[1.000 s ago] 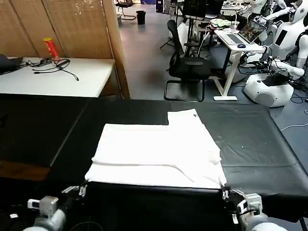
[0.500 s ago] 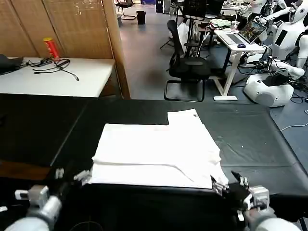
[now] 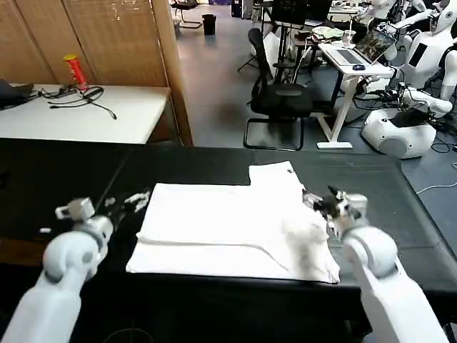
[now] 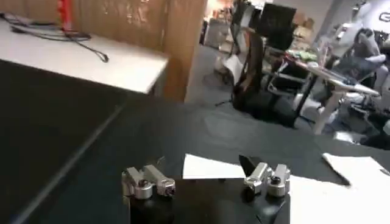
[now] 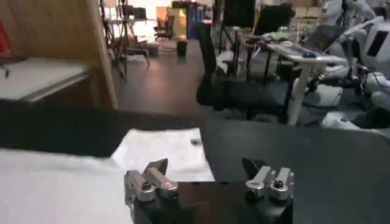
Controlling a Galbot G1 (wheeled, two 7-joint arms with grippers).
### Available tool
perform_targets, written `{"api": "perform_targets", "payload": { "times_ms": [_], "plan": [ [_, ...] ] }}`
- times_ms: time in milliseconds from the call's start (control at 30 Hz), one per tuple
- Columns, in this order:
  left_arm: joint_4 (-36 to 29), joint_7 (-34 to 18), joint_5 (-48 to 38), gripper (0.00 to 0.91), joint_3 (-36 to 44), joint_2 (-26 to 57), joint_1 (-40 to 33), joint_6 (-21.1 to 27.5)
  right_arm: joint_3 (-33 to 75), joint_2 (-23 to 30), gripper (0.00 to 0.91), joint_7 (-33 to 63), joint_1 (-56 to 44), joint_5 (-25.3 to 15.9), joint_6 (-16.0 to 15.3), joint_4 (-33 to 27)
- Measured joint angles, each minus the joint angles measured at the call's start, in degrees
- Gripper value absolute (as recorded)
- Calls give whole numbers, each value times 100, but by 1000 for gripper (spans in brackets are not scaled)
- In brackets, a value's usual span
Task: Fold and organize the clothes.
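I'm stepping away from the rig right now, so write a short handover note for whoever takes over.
Left gripper: open, holding nothing, at the T-shirt's left far corner.
Right gripper: open, holding nothing, over the shirt's right edge, near the sleeve.
T-shirt: lies flat on the black table, partly folded into a rough rectangle, one sleeve sticking out at the far side.
Done: first folds.
Left: probably tuck that sleeve in, fold smaller and tidy it.

T-shirt [image 3: 228, 229] logo hidden; right claw [image 3: 319, 202] blurred
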Motion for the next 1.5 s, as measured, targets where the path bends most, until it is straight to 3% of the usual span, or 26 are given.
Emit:
{"api": "perform_targets", "payload": {
  "times_ms": [167, 367, 767, 800, 900, 967, 1000, 1033, 1067, 1133, 1367, 1500],
  "plan": [
    [988, 367, 267, 878, 555, -60, -883, 171, -245, 307, 878, -164, 740, -173, -27, -1074],
    [1836, 565, 514, 878, 920, -180, -1435, 239, -333, 579, 878, -114, 1265, -187, -184, -1949],
    [2514, 728, 510, 868, 1041, -320, -1718, 238, -289, 707, 858, -133, 1503, -242, -86, -2608],
    [2545, 739, 528, 751, 1052, -338, -1730, 223, -288, 712, 751, -138, 1510, -242, -86, -2627],
    [2639, 743, 537, 634, 1088, -397, -1793, 215, -285, 720, 673, -147, 1517, -235, -93, -2652],
    [2712, 743, 586, 283, 1115, -449, -1832, 197, -285, 720, 546, -156, 1513, -231, -107, -2659],
    [2749, 743, 623, 166, 1127, -463, -1847, 193, -285, 722, 439, -161, 1506, -230, -111, -2659],
    [2791, 742, 665, 156, 1136, -477, -1859, 192, -284, 724, 371, -172, 1497, -229, -113, -2659],
    [2818, 742, 694, 137, 1147, -484, -1863, 192, -280, 728, 224, -192, 1483, -230, -111, -2658],
    [2831, 763, 737, 88, 1161, -481, -1849, 198, -280, 732, 88, -235, 1465, -235, -109, -2657],
    [2703, 914, 836, 10, 1202, -445, -1735, 212, -276, 750, 39, -282, 1481, -246, -67, -2715],
    [2702, 940, 937, 0, 1226, -458, -1746, 201, -274, 761, 20, -375, 1467, -291, 122, -2706]
  ]
}}
